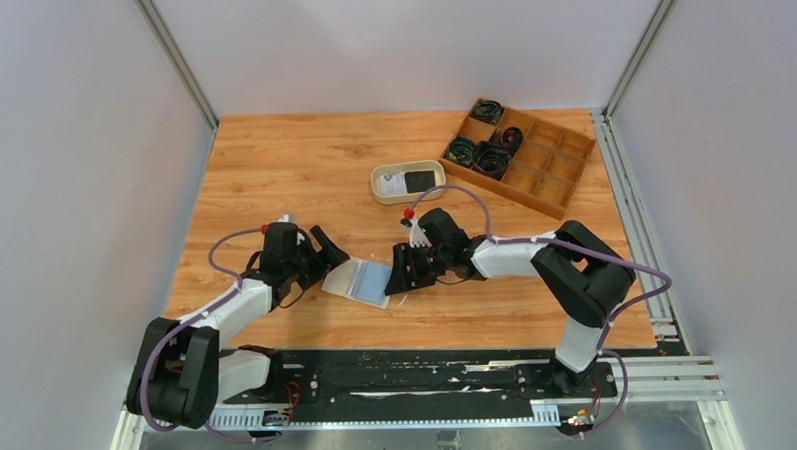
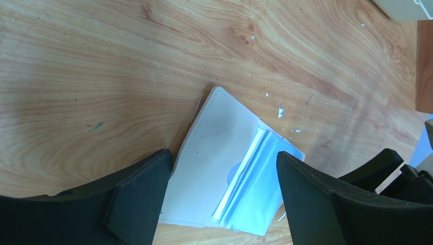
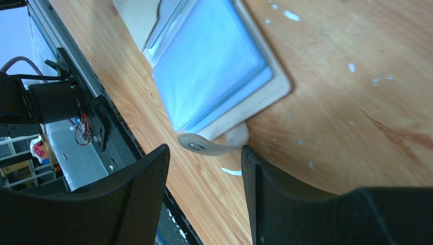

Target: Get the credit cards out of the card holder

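Observation:
The card holder (image 1: 358, 281) lies open and flat on the wooden table between my two grippers. In the left wrist view its beige flap (image 2: 214, 148) and pale blue sleeves (image 2: 263, 184) sit below the wide open left gripper (image 2: 222, 189), which holds nothing. A thin white edge shows at the fold; I cannot tell if it is a card. The right gripper (image 3: 204, 171) is open just short of the snap tab (image 3: 204, 145) and the blue inside (image 3: 209, 76). A black and a white credit card (image 1: 421, 177) lie in the oval tray (image 1: 381, 189).
A wooden compartment box (image 1: 548, 175) holding several black cable coils (image 1: 492, 160) stands at the back right, beside the oval tray. The table's near edge and black rail (image 3: 102, 127) run close to the card holder. White flecks dot the wood.

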You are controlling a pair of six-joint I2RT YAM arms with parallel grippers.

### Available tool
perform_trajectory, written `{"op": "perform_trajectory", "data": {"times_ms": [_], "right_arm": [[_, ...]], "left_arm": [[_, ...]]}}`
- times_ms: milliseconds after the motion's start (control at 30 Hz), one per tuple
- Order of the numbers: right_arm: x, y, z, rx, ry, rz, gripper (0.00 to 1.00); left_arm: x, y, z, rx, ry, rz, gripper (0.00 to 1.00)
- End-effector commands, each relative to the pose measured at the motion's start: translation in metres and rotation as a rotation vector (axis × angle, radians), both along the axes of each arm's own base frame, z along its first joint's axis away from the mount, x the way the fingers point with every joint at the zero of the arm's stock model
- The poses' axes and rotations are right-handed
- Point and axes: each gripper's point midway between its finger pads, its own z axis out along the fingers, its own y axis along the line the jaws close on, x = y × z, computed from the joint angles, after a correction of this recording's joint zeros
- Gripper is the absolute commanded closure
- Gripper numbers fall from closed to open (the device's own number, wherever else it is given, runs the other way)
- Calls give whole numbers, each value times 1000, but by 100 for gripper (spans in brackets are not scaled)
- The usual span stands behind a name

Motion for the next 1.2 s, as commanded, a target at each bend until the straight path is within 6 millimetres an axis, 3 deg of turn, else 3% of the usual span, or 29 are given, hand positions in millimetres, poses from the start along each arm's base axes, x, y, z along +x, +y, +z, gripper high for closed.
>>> {"op": "perform_trajectory", "data": {"times_ms": [0, 133, 400, 500, 633, 667, 767, 1167], "right_arm": [[-15, 0, -28, -113, 31, 12, 41], [-13, 3, -29, -157, -1, 22, 42], [-9, -13, -44, -268, -8, -23, 51], [-8, -22, -48, -313, -9, -43, 63], [-1, -32, -51, -345, -13, -66, 98], [0, -34, -52, -347, -12, -70, 100], [9, -42, -52, -357, -20, -83, 100], [45, -73, -50, -363, -17, -157, 100]], "left_arm": [[-31, 5, -30, 14, 122, -20, 16], [-36, 3, -31, 2, 123, -25, 26], [-45, 3, -32, -16, 126, -25, 32], [-48, 3, -34, -19, 131, -24, 33], [-51, 2, -34, -27, 134, -21, 34], [-52, 3, -33, -28, 133, -20, 34], [-54, 2, -33, -38, 132, -18, 34], [-61, -4, -36, -96, 124, -14, 54]]}}
